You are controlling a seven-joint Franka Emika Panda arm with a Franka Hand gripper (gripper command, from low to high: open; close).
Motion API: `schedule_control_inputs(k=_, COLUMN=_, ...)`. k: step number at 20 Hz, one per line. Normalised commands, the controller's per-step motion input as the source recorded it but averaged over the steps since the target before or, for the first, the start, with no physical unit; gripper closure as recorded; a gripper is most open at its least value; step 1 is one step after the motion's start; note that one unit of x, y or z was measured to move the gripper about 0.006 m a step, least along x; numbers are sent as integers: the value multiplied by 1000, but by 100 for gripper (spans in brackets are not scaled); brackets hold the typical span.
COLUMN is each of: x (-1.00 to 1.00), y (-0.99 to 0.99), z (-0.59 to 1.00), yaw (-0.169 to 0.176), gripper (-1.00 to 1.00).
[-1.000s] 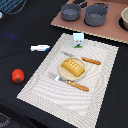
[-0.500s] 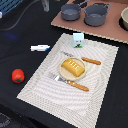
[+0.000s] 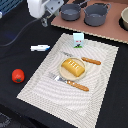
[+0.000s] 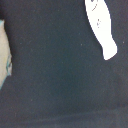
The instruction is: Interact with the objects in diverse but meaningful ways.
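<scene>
Since a second ago my arm has swung into the exterior view's upper left. Whether my gripper [image 3: 44, 20] is wide or narrow, I cannot tell. On the dark worktop [image 3: 20, 30] lies a striped placemat [image 3: 95, 95] with the bread loaf [image 3: 73, 67]; left of it are the tomato [image 3: 18, 75] and white-and-blue tube [image 3: 40, 48]; the carton [image 3: 78, 40] stands on its far edge.

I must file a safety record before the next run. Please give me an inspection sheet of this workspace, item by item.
Surface: dark table with striped placemat.
Job's things: bread loaf on plate; red tomato and white-and-blue tube off the mat; small carton upright on the mat's far edge.
Clutter: two orange-handled utensils; two grey pots on brown board.
Grippers: gripper above table, jaw state unclear.
Cables: grey cable.
Surroundings: blue grid-like object beyond the table.
</scene>
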Motion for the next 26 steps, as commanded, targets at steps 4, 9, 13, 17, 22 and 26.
schedule_control_inputs(k=4, x=-159, y=-320, z=-545, yaw=91, gripper=-100)
schedule_control_inputs(k=9, x=-255, y=-247, z=-350, yaw=96, gripper=-100)
schedule_control_inputs(k=13, x=-339, y=-195, z=-388, yaw=78, gripper=-100)
schedule_control_inputs(k=17, x=-262, y=-8, z=-198, yaw=45, gripper=-100)
schedule_control_inputs(k=22, x=-361, y=7, z=-321, yaw=30, gripper=-100)
schedule_control_inputs(k=26, x=-378, y=89, z=-249, yaw=31, gripper=-100)
